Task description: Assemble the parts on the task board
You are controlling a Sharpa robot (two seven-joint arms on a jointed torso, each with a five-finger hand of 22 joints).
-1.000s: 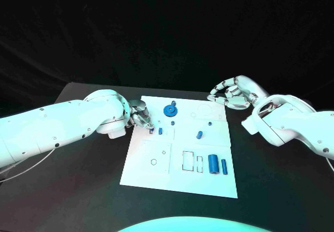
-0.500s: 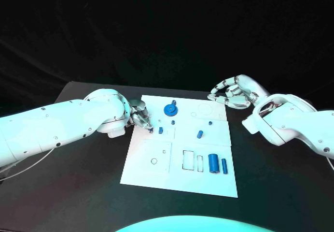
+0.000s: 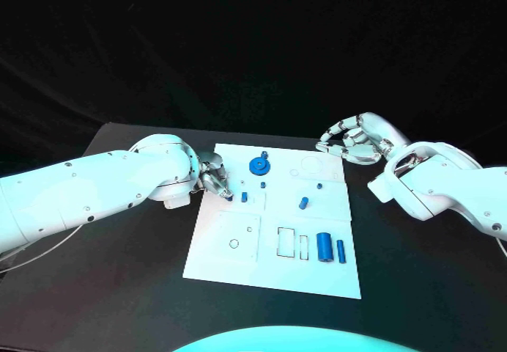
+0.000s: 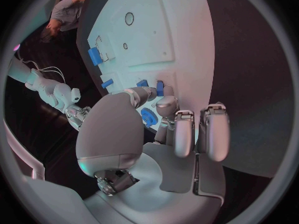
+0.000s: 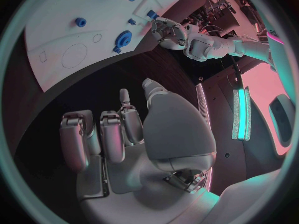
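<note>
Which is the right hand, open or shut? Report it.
Shut: the right hand hovers off the board edge with fingers curled and nothing in them.

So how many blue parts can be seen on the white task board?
9: blue gear and small peg at the far end; five small parts mid-board; thick cylinder and thin rod nearest. The left hand may hide more.

Left hand (image 3: 215, 178) reaches inward, fingers bunched (grasp unclear); right hand (image 3: 353, 139) hangs curled, holding nothing
</note>
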